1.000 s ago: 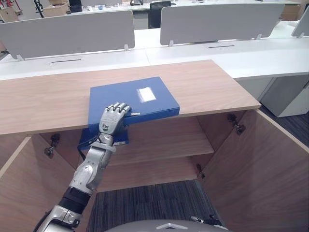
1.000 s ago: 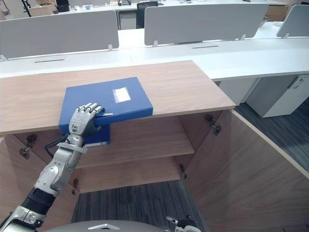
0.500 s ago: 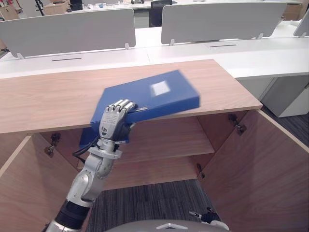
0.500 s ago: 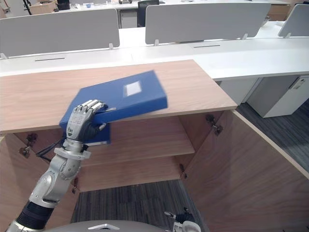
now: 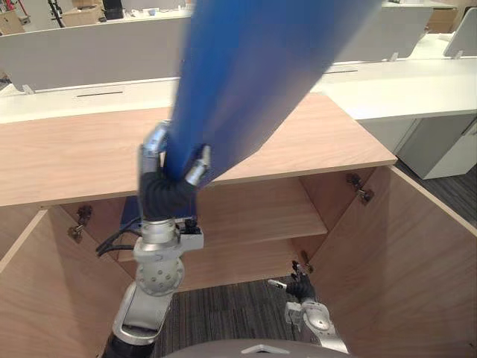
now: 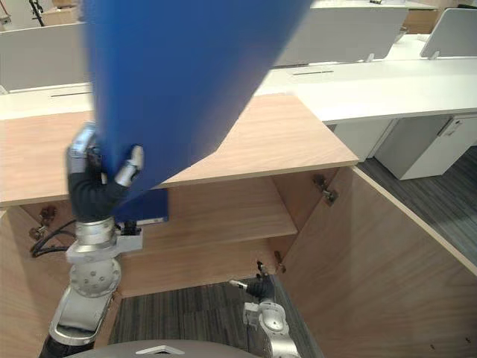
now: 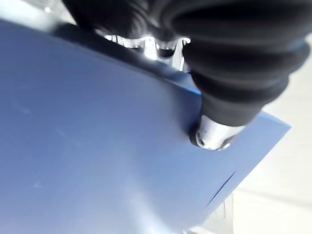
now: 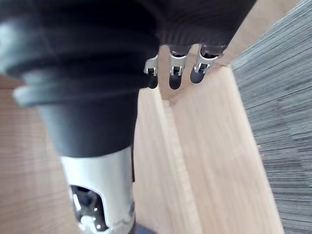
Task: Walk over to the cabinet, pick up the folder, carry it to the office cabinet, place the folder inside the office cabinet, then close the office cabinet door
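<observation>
Clamping a corner of the flat blue folder [image 5: 253, 67] in the left hand [image 5: 168, 186], dangling the right hand [image 5: 302, 285] slack, seemingly finishing the pick-up, next needing lowering onto the shelf [image 5: 253, 216] of the light wooden cabinet [image 5: 67, 156].

A big blue folder [image 6: 179, 82] is up in the air and tipped over. Its low corner sits in the left hand [image 6: 95, 188]. The thumb [image 6: 131, 165] is curled over the front of the folder, and the fingers [image 6: 80, 142] go round the back. The folder hangs above the left part of the wooden top [image 6: 291, 142] of the office cabinet [image 6: 216, 261]. The cabinet is open, with a shelf [image 6: 223, 216] inside. Its right door [image 6: 387, 253] is swung out. A small blue thing [image 6: 149, 206] peeks out under the top's front edge, just beside the hand. The right hand [image 6: 258, 287] hangs low near the grey carpet [image 6: 186, 317]. White desks [image 6: 380, 82] stand behind the cabinet.
</observation>
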Robot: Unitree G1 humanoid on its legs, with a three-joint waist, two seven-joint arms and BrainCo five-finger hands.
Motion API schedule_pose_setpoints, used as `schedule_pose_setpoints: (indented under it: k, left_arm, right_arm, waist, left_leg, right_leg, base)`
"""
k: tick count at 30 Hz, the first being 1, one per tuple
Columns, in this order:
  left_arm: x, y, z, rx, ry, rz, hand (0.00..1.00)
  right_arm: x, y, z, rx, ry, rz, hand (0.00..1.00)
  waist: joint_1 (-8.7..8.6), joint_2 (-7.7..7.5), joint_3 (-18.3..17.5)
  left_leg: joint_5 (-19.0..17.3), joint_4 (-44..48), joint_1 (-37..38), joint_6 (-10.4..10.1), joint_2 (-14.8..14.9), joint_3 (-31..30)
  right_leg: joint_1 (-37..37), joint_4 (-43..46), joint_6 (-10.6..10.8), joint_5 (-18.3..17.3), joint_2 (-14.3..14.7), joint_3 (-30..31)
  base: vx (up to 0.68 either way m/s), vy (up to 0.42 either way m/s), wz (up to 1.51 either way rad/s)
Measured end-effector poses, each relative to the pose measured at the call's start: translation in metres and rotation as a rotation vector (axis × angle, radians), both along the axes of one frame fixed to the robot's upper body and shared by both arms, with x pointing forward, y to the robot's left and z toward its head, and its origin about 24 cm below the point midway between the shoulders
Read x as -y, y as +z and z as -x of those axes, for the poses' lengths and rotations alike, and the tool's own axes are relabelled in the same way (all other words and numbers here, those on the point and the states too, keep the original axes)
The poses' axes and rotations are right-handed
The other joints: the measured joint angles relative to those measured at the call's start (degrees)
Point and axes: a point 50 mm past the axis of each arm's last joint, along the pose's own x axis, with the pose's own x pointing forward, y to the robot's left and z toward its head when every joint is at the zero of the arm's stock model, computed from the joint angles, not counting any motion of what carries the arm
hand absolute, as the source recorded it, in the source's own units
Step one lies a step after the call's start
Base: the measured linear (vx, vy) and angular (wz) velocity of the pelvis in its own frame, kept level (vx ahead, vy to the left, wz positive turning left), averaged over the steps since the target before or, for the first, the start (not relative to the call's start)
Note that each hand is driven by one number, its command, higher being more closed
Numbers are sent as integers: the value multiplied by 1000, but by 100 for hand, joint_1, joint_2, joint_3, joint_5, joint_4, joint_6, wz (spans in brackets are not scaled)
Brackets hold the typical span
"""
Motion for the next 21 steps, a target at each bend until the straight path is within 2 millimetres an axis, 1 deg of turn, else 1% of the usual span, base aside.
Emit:
schedule_pose_setpoints:
  k: [2,5,7,8,9,10,12,13,15,16,18,21]
  left_arm:
    - [-10,3,2,23,3,116,100]
    - [-21,-2,3,-4,17,213,100]
    - [-30,-11,5,-55,49,252,100]
    - [-31,-13,6,-66,57,258,100]
    - [-34,-17,7,-85,68,264,100]
    - [-35,-18,7,-93,72,265,100]
    - [-38,-23,10,-118,90,259,100]
    - [-38,-24,10,-124,92,257,100]
    - [-39,-28,11,-147,96,245,100]
    - [-40,-29,12,-153,97,241,100]
    - [-40,-30,12,-163,97,232,100]
    - [-39,-32,10,-174,81,215,100]
  right_arm:
    - [-2,11,-7,66,-18,-10,0]
    - [-5,32,-12,184,-55,-61,0]
    - [-5,58,-14,319,-95,-107,0]
    - [-4,66,-15,358,-102,-113,0]
    - [-3,80,-15,434,-124,-134,0]
    - [-3,87,-16,472,-134,-144,0]
    - [2,115,-18,615,-176,-164,0]
    - [2,121,-18,646,-182,-166,0]
    - [4,142,-18,750,-189,-168,0]
    - [4,147,-18,775,-188,-168,0]
    - [6,163,-18,854,-181,-163,0]
    - [10,177,-21,920,-173,-138,0]
  waist:
    - [-2,3,-2]
    - [1,3,-2]
    - [12,-1,1]
    - [22,0,1]
    - [21,-5,4]
    - [19,-8,6]
    - [-16,-46,29]
    - [-16,-57,36]
    - [-14,-86,52]
    - [-14,-89,54]
    - [4,-93,58]
    - [25,-96,63]
  left_leg:
    - [-1,4,1,-1,2,12]
    - [-11,5,-10,1,3,44]
    - [-40,17,-14,8,9,113]
    - [-57,32,-23,11,10,140]
    - [-89,85,-58,21,9,153]
    - [-95,92,-67,24,5,153]
    - [-108,92,-74,30,-2,164]
    - [-111,92,-73,30,-2,168]
    - [-124,93,-73,30,-3,182]
    - [-128,93,-74,30,-3,186]
    - [-134,97,-100,25,-3,217]
    - [-165,130,-105,31,-3,259]
  right_leg:
    - [-5,-1,3,2,5,15]
    - [-32,-6,6,5,9,44]
    - [-66,-11,8,6,17,113]
    - [-86,-11,14,11,19,145]
    - [-102,-22,22,17,13,158]
    - [-108,-24,24,18,9,158]
    - [-115,-31,28,21,2,168]
    - [-116,-33,28,21,2,171]
    - [-124,-38,30,21,3,181]
    - [-128,-40,30,22,3,186]
    - [-171,-39,40,28,4,209]
    - [-181,-39,46,33,5,250]
  base:
    - [-15,-10,-2]
    - [-8,-9,-5]
    - [8,-2,-15]
    - [11,5,-16]
    - [12,5,-9]
    - [12,3,-4]
    - [0,0,0]
    - [1,-4,-4]
    - [-8,-9,-3]
    - [-17,-12,-4]
    - [-19,-14,-7]
    - [-19,-11,-7]
